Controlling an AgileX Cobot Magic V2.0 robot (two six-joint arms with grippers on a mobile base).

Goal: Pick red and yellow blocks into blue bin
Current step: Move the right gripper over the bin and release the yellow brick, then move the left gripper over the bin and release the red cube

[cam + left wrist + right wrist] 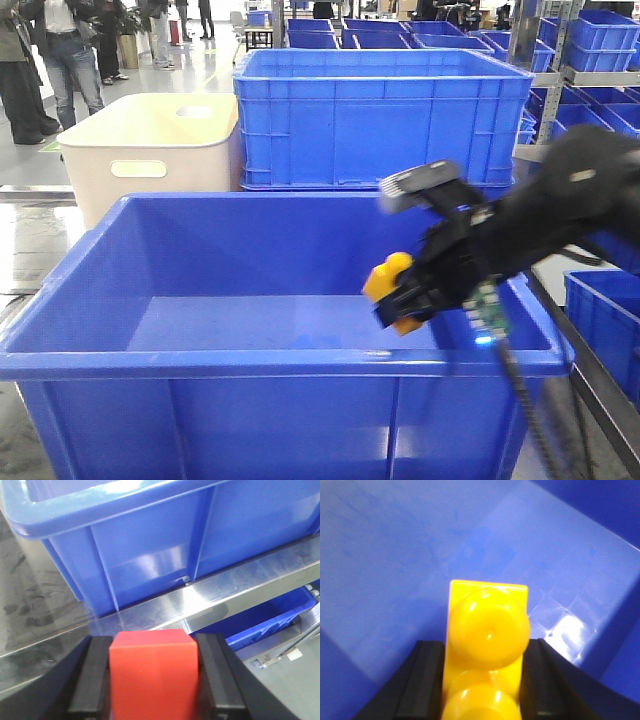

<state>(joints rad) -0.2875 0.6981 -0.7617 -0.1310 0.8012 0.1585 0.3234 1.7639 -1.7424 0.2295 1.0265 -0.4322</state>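
Observation:
The blue bin (60, 355) fills the front view's foreground, its floor bare. My right gripper (398, 298) reaches in over its right rim, shut on the yellow brick (388, 280) above the bin's floor. In the right wrist view the yellow brick (487, 645), studs facing the camera, sits between the black fingers (422, 680) over the bin's inner wall and floor (395, 555). In the left wrist view my left gripper (154, 680) is shut on the red cube (152, 675), held low outside the bin's ribbed outer wall (150, 550). The left gripper is out of the front view.
A cream tub with a handle slot (150, 150) and a taller blue crate (380, 115) stand behind the bin. More blue crates sit on shelves at right (600, 35). People stand at far left (60, 50). A metal ledge (210, 600) runs under the bin.

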